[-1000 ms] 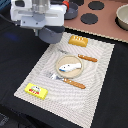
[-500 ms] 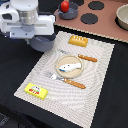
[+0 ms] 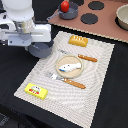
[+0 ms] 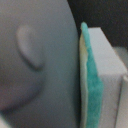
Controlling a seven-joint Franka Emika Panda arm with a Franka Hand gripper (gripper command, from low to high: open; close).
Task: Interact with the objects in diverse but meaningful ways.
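I see a pale striped placemat (image 3: 95,75) covering most of the dark table. My white arm hangs over its corner on the exterior view's left, and under it sits the dark grey two-handled pot (image 3: 41,50). The gripper (image 3: 37,45) is right at the pot; in the wrist view a grey curved surface (image 4: 35,65) presses against a teal finger pad (image 4: 90,85), and the fingers clamp it. Away from the fingers, mid-mat, the white-blue fish (image 3: 68,66) lies on a round plate (image 3: 59,71). Beyond them lies the orange ridged biscuit block (image 3: 78,40). The yellow red-marked packet (image 3: 35,90) lies at the mat's near corner. The red tomato (image 3: 65,6) sits farthest off, in a dark bowl (image 3: 70,13).
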